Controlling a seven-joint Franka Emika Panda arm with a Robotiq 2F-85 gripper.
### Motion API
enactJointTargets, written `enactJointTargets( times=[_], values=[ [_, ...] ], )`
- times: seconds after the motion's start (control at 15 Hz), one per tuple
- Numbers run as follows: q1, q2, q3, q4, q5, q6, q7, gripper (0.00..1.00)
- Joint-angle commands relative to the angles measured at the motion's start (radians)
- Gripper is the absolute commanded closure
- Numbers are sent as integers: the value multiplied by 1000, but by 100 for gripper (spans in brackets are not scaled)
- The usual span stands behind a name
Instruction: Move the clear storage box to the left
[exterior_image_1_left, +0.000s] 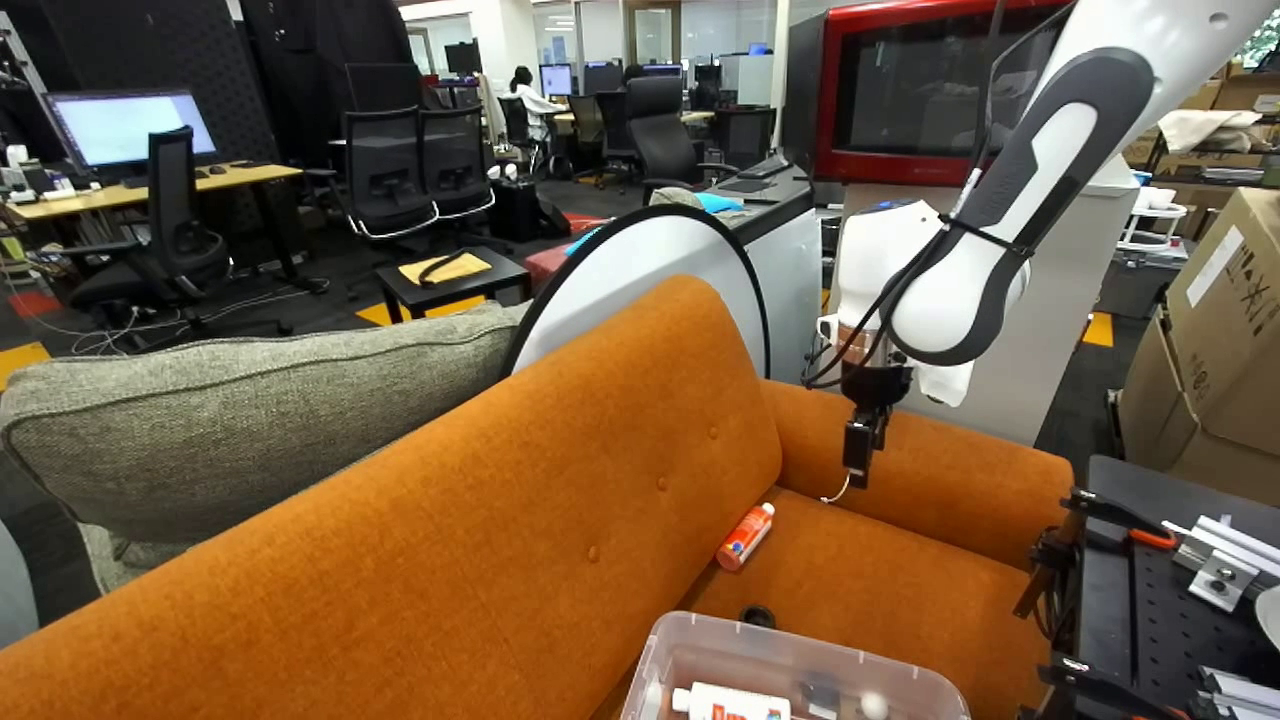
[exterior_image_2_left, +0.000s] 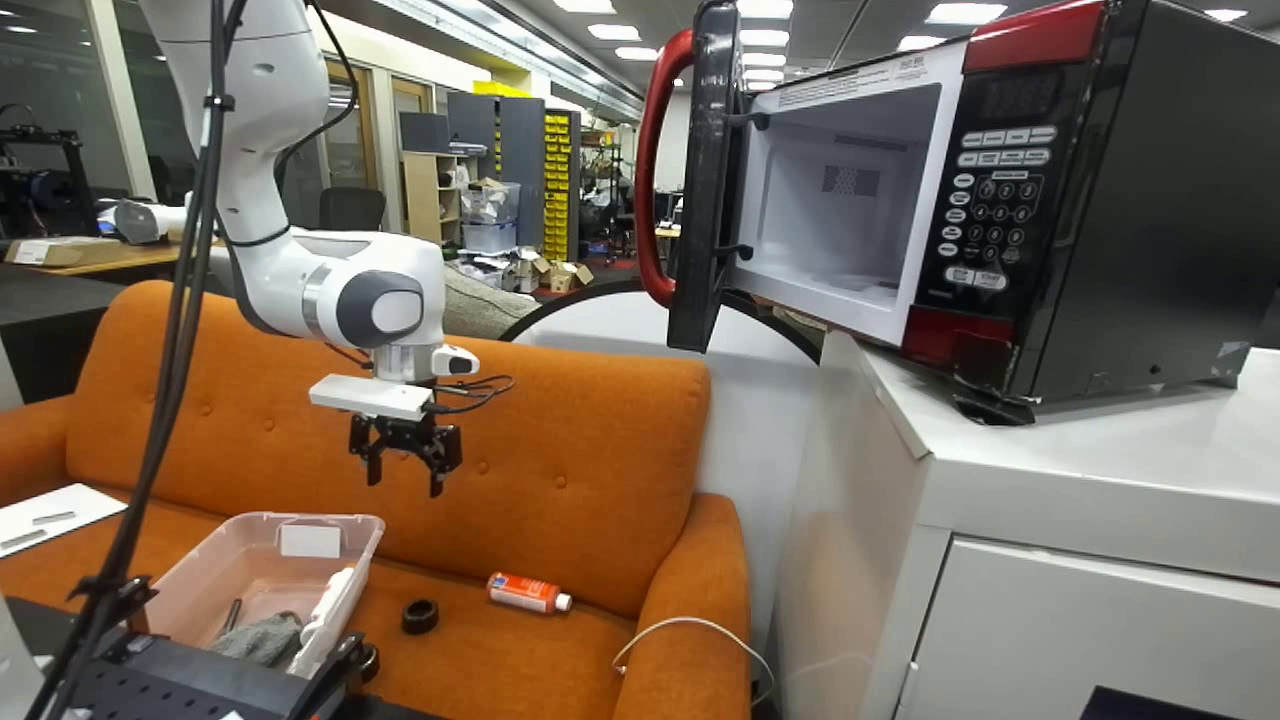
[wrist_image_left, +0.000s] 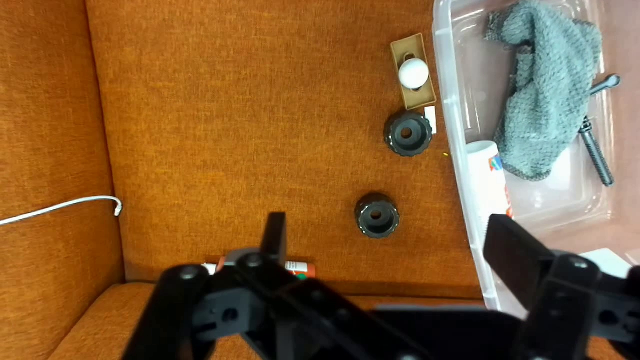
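The clear storage box stands on the orange sofa seat, its rim (exterior_image_1_left: 800, 640) cut by the bottom edge in an exterior view. In an exterior view its pinkish wall (exterior_image_2_left: 258, 562) shows whole at the far end, its near side hidden by a dark board. In the wrist view its long rim (wrist_image_left: 456, 125) runs down the right side. It holds a grey cloth (wrist_image_left: 547, 95), a white bottle (wrist_image_left: 487, 177) and dark tools. My gripper (exterior_image_2_left: 405, 482) is open and empty, in the air above the seat; it also shows in the wrist view (wrist_image_left: 386, 222) and from the side (exterior_image_1_left: 860, 465).
An orange bottle (exterior_image_2_left: 525, 592) lies near the backrest. Two black knobs (wrist_image_left: 377, 215) and a brown tray (wrist_image_left: 420, 97) with a white ball lie beside the box. A white cable (exterior_image_2_left: 690, 622) crosses the armrest. A black pegboard table (exterior_image_1_left: 1170, 600) and an open microwave (exterior_image_2_left: 840, 200) stand nearby.
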Motion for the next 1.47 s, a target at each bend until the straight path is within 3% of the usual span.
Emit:
enactJointTargets(
  times=[0.0, 0.33, 0.53, 0.8, 0.93, 1.33, 1.4],
  values=[
    [-18, -1, 16, 2, -14, -3, 11, 0],
    [-28, 135, 70, 64, 23, 19, -5, 0],
    [-74, 273, 133, 134, 68, 31, -36, 0],
    [-118, 422, 168, 217, 64, 39, -36, 0],
    [-90, 421, 142, 204, 38, 43, -3, 0],
    [-97, 450, 146, 233, 38, 42, -7, 0],
    [-125, 468, 170, 244, 50, 38, -26, 0]
  ],
)
